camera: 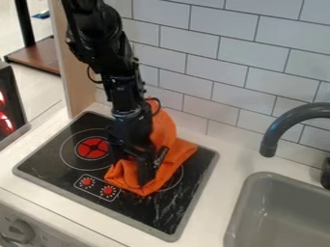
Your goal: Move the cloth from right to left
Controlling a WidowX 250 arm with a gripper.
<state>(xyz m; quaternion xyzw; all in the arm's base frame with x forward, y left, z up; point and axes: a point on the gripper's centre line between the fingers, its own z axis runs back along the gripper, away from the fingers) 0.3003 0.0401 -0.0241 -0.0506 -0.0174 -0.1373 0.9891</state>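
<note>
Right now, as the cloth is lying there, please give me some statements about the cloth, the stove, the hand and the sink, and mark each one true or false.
1. The orange cloth rests on the black stove top. True.
2. The hand is above the sink. False: it is down at the cloth, and the sink is farther right in the picture.
3. The red burner is covered by the cloth. False: it is uncovered, to the left of the cloth in the picture.
4. The two red knobs are uncovered. True.
5. The cloth is spread out flat. False: it is bunched, with a part rising behind the hand.
</note>
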